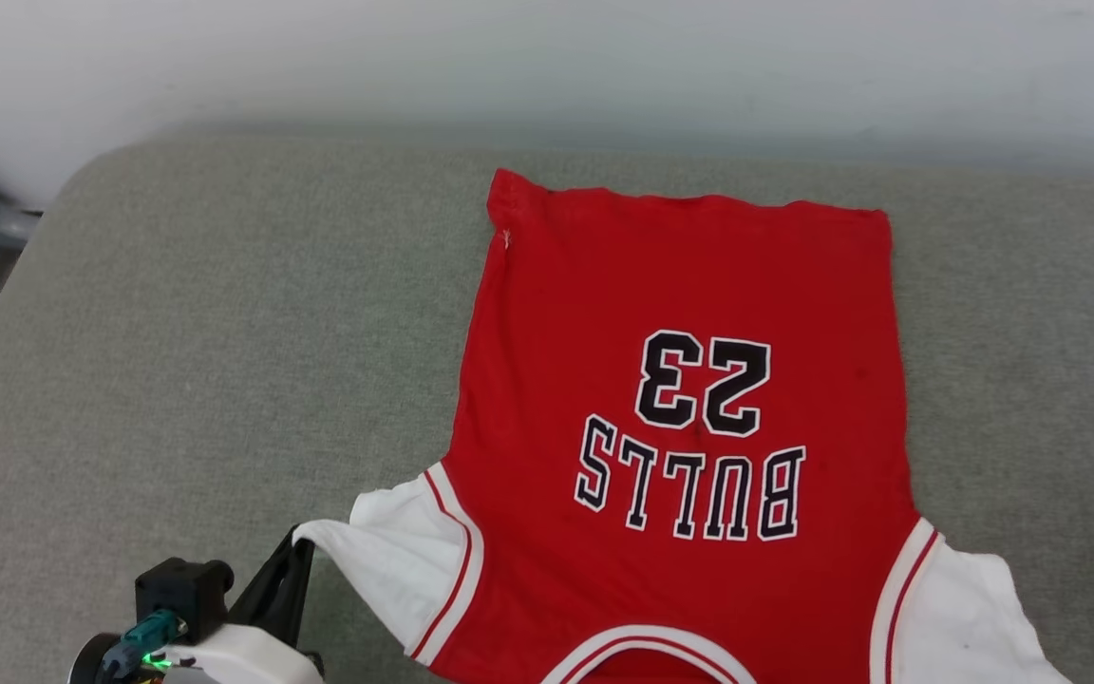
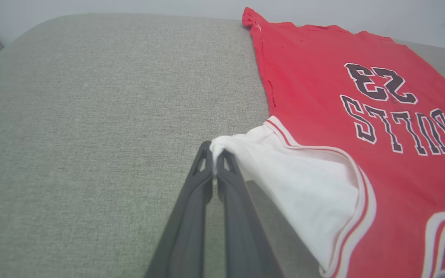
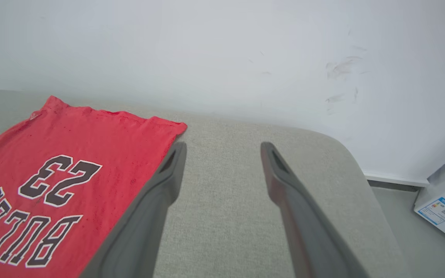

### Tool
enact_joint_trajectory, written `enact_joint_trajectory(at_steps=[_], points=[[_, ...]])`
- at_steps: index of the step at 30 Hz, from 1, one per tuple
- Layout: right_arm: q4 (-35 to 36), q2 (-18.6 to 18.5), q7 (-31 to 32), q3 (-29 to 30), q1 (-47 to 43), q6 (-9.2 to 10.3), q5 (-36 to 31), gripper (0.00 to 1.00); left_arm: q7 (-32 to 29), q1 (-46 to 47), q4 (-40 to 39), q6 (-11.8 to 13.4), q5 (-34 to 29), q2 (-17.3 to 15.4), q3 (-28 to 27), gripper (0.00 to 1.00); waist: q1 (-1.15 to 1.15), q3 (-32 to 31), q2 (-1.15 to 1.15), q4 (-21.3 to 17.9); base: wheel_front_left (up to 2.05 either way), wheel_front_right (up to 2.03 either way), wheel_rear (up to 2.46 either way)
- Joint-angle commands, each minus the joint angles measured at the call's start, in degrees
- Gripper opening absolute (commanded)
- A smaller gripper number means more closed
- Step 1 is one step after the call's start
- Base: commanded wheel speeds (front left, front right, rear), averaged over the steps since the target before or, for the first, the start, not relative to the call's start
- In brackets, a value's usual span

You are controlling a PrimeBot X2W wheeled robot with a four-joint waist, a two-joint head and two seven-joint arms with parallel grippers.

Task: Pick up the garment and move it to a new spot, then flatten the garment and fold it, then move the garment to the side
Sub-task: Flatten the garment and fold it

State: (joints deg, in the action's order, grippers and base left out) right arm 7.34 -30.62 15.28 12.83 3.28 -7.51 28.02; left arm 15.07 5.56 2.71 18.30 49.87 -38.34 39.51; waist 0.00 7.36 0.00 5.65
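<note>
garment [image 1: 670,285] neckline beyond bottom edge

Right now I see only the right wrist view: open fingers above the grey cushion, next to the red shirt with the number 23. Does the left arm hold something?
Observer: Yes. The left gripper has its fingers closed on the tip of one white sleeve of the garment.
Operator: And the other sleeve?
Observer: The other sleeve lies loose on the cushion, with nothing holding it.
Operator: Which end is closest to the robot?
Observer: The collar; the hem points to the wall.
</note>
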Motion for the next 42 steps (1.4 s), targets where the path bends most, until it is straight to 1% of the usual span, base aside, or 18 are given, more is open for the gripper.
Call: enact_joint_trajectory(at_steps=[1,4,6,8,10,12,16,19,23,27,31,34,37,38,39,42], points=[[0.52,-0.22,1.27,0.07,2.93,0.04,0.39,1.00,0.14,0.92,-0.32,-0.19,-0.74,0.63,-0.29,0.00,0.00,3.56,0.00,2.41,0.00,0.00,0.00],[0.55,-2.03,6.39,-1.08,11.23,0.05,1.06,1.00,0.14,2.53,-1.00,-0.95,-2.72,2.16,-1.02,0.00,0.00,7.17,0.00,4.15,0.00,0.00,0.00],[-0.91,-3.54,10.91,-3.08,16.73,0.04,1.52,1.00,0.14,3.47,-1.37,-1.48,-3.96,3.19,-1.55,0.00,0.00,9.47,0.00,5.24,0.00,0.00,0.00],[-3.00,-5.31,16.22,-5.17,22.45,0.04,1.88,1.00,0.14,4.63,-1.78,-2.23,-5.13,4.32,-2.06,0.00,0.00,11.63,0.00,6.36,0.00,0.00,0.00],[-5.39,-6.38,22.85,-8.19,27.10,0.04,3.23,1.00,0.14,5.80,-1.91,-2.66,-6.49,5.16,-2.58,0.00,0.00,13.62,0.00,7.32,0.00,0.00,0.00],[-7.55,-7.54,28.46,-9.90,32.11,0.05,3.05,1.00,0.14,7.02,-2.05,-3.26,-7.59,6.25,-2.98,0.00,0.00,15.65,0.00,8.32,0.00,0.00,0.00],[-13.01,-7.22,40.07,-13.12,40.51,0.04,3.34,1.00,0.14,9.09,-2.10,-4.66,-9.46,8.46,-3.97,0.00,0.00,19.25,0.00,10.23,0.00,0.00,0.00],[-16.60,-7.01,46.77,-14.25,45.87,0.04,1.80,1.00,0.14,10.20,-1.97,-5.66,-10.65,10.16,-4.72,0.00,0.00,21.75,0.00,11.57,0.00,0.00,0.00],[-20.50,-5.99,50.88,-14.82,50.95,0.04,-1.68,1.00,0.14,11.43,-1.52,-7.19,-12.19,12.37,-5.93,0.00,0.00,24.65,0.00,13.32,0.00,0.00,0.00],[-24.23,-4.80,51.21,-14.38,53.01,0.04,-5.09,1.00,0.14,12.07,-0.92,-8.67,-13.66,14.45,-7.32,0.00,0.00,26.73,0.00,14.58,0.00,0.00,0.00],[-28.68,-3.92,50.67,-14.09,50.53,0.04,-7.67,1.00,0.14,12.18,-0.02,-10.05,-14.95,16.19,-8.69,0.00,0.00,27.65,0.00,15.11,0.00,0.00,0.00],[-31.29,-3.40,50.74,-14.52,46.96,0.04,-7.85,1.00,0.14,11.90,0.73,-10.99,-15.87,17.21,-9.65,0.00,0.00,27.75,0.00,15.27,0.00,0.00,0.00],[-32.14,-3.92,50.42,-14.45,44.98,0.04,-7.44,1.00,0.14,11.54,1.40,-11.71,-16.58,18.07,-10.66,0.00,0.00,27.68,0.00,15.30,0.00,0.00,0.00],[-32.10,-4.01,49.48,-13.94,45.11,0.04,-7.31,0.22,0.14,11.46,1.58,-12.09,-16.77,18.35,-11.06,0.00,0.00,27.62,0.00,15.33,0.00,0.00,0.00],[-31.90,-3.90,48.70,-13.74,45.42,0.04,-7.33,0.00,0.14,11.32,1.80,-12.25,-16.99,18.47,-11.44,0.00,0.00,27.46,0.00,15.31,0.00,0.00,0.00],[-31.04,-4.36,45.98,-13.77,46.40,0.04,-7.09,0.00,0.14,10.63,2.35,-12.73,-17.50,18.73,-12.45,0.00,0.00,26.57,0.00,14.95,0.00,0.00,0.00]])
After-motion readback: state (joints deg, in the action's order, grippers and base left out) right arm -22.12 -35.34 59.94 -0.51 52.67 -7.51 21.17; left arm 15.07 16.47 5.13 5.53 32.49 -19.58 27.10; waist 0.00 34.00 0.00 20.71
